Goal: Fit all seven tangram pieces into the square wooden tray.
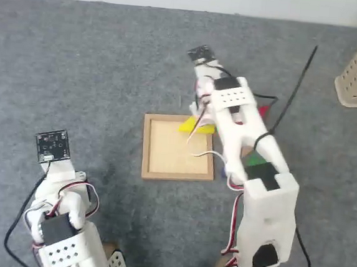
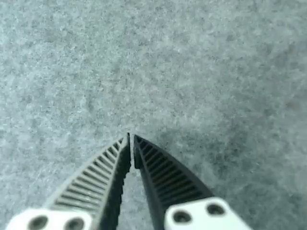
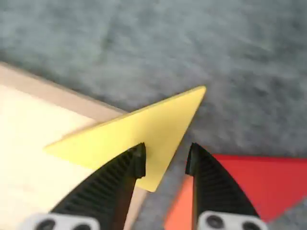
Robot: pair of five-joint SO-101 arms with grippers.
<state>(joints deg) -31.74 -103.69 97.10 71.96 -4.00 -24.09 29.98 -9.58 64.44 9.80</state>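
Left gripper pinched closed over bare grey carpet, well clear of the wooden tray. Yellow triangle lies across the tray's far rim; right gripper jaws parted, straddling one corner. Red piece just beside.

Both arms white plastic with black servo blocks: left arm lower left, right arm centre-right. Black, red and white cables run alongside. Left gripper fingers black, ribbed; screw heads in white mounts.
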